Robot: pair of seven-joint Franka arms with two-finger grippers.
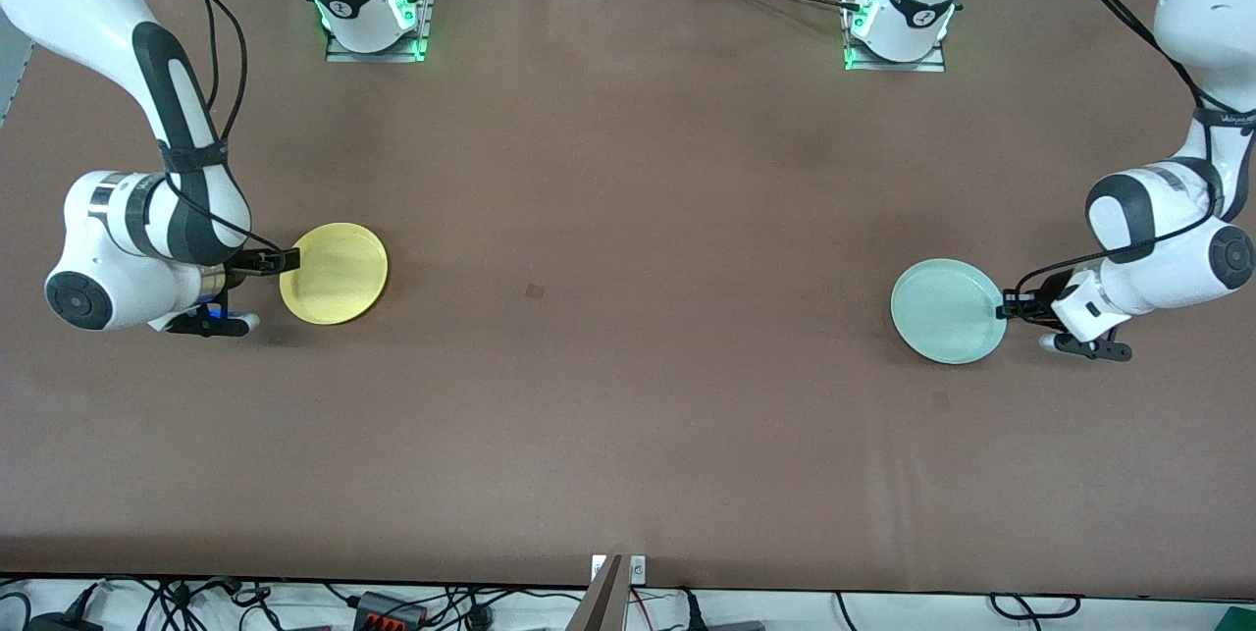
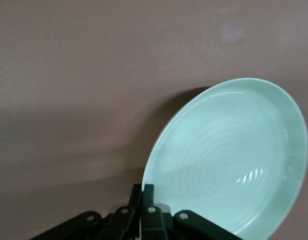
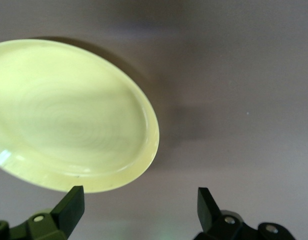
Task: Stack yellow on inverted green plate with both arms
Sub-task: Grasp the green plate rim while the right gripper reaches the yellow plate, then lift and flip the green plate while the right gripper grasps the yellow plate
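Left gripper (image 2: 142, 210) pinching green plate (image 2: 229, 160) (rim)

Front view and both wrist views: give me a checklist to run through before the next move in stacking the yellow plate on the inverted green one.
1. Hold of the left gripper on the green plate: ok, jaws shut on its rim.
2. The green plate is upside down: not ok, its hollow side faces up.
3. Hold of the right gripper on the yellow plate: not ok, jaws open, rim beside one, not between.
4. Plates apart, each toward its own arm's end of the table: ok.
5. The green plate is lifted off the table: cannot tell.
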